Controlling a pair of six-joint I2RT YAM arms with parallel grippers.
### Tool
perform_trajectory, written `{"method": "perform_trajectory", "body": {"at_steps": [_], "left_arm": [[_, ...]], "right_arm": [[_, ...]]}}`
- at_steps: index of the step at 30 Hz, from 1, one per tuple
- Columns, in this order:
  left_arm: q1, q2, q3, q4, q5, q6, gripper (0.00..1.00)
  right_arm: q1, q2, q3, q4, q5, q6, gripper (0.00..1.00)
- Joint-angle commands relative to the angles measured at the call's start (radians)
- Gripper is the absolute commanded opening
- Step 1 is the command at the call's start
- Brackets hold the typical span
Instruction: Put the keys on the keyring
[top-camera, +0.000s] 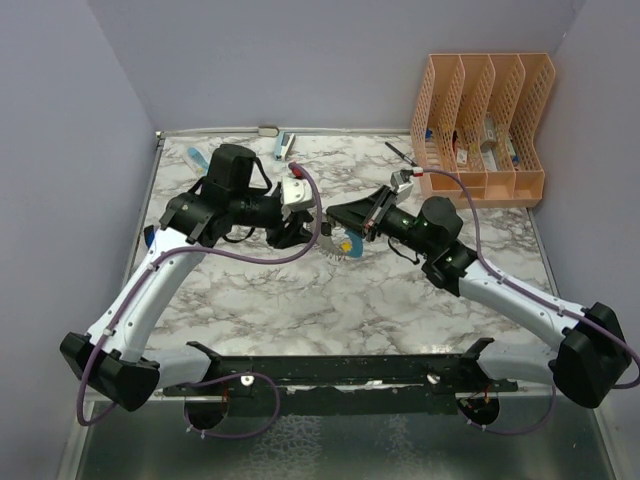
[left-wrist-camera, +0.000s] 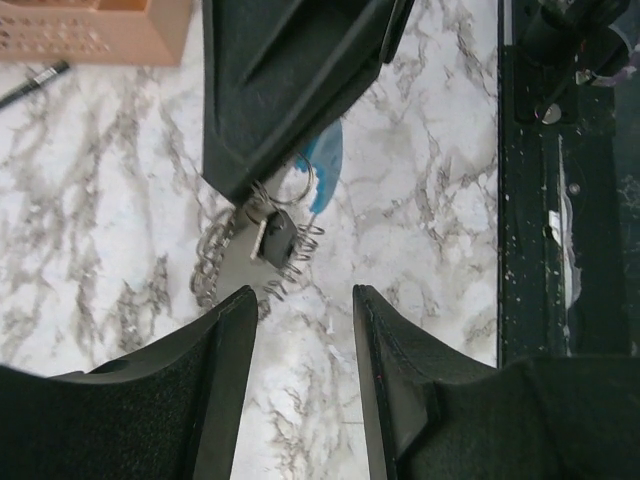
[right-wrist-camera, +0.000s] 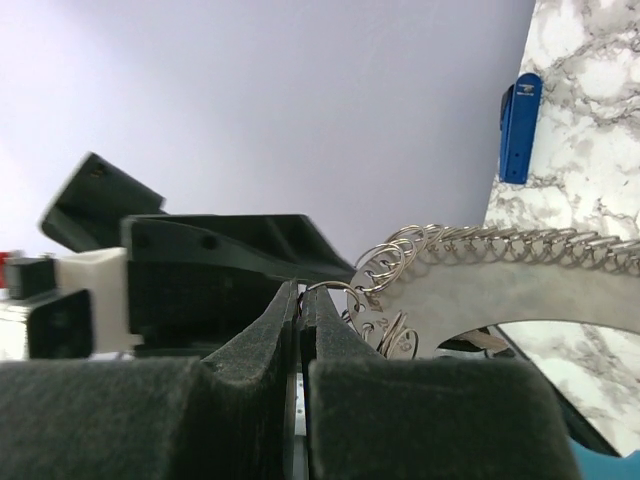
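The keyring (top-camera: 333, 250), a gray loop edged with small wire rings and with a light-blue section, is held well above the table centre. My right gripper (right-wrist-camera: 301, 292) is shut on one small wire ring of the keyring (right-wrist-camera: 520, 290). In the left wrist view the keyring (left-wrist-camera: 232, 262) hangs at the right fingers (left-wrist-camera: 290, 90), with the black key (left-wrist-camera: 279, 237) at its edge and the blue section (left-wrist-camera: 326, 165) beside it. A yellow patch (top-camera: 347, 247) shows at the ring. My left gripper (left-wrist-camera: 304, 305) is open and empty, just short of the ring.
A peach file organizer (top-camera: 480, 125) stands back right, a black pen (top-camera: 398, 152) beside it. A blue tool (top-camera: 283, 146) lies at the left edge and shows in the right wrist view (right-wrist-camera: 520, 125). A black rail (top-camera: 340, 375) runs along the near edge.
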Motion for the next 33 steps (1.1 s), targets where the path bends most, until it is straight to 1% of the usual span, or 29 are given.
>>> {"method": "perform_trajectory", "body": {"at_steps": [1, 4, 8, 11, 15, 17, 21, 24, 27, 30, 33], "left_arm": [[-0.005, -0.011, -0.058, 0.046, -0.003, -0.011, 0.47], [-0.005, -0.004, -0.091, 0.079, 0.003, -0.023, 0.49], [-0.005, 0.012, -0.078, 0.121, 0.001, -0.044, 0.5], [-0.007, 0.028, -0.069, 0.144, -0.001, -0.06, 0.5], [-0.007, 0.045, -0.031, 0.178, 0.002, -0.086, 0.5], [-0.007, 0.054, -0.024, 0.193, 0.007, -0.102, 0.51], [-0.007, 0.066, 0.004, 0.237, 0.019, -0.15, 0.51], [-0.011, 0.079, 0.019, 0.259, 0.02, -0.167, 0.52], [-0.015, 0.093, 0.017, 0.284, -0.03, -0.169, 0.52], [-0.015, 0.102, 0.005, 0.31, -0.044, -0.166, 0.57], [-0.015, 0.106, -0.01, 0.32, -0.07, -0.101, 0.6]], "right_arm": [[0.002, -0.041, -0.026, 0.066, 0.103, 0.152, 0.01], [0.003, -0.057, -0.025, 0.021, 0.133, 0.196, 0.01], [0.003, -0.075, -0.042, 0.0, 0.166, 0.269, 0.01], [0.003, -0.089, -0.038, -0.053, 0.195, 0.342, 0.01], [0.002, -0.094, 0.028, -0.243, 0.218, 0.435, 0.01], [0.003, -0.089, 0.053, -0.302, 0.219, 0.48, 0.01], [0.005, -0.088, 0.023, -0.249, 0.247, 0.558, 0.01], [0.009, -0.089, 0.019, -0.236, 0.266, 0.582, 0.01], [0.009, -0.072, 0.03, -0.22, 0.241, 0.588, 0.01], [0.008, -0.057, 0.028, -0.191, 0.216, 0.592, 0.01], [0.009, -0.041, 0.038, -0.186, 0.182, 0.563, 0.01]]}}
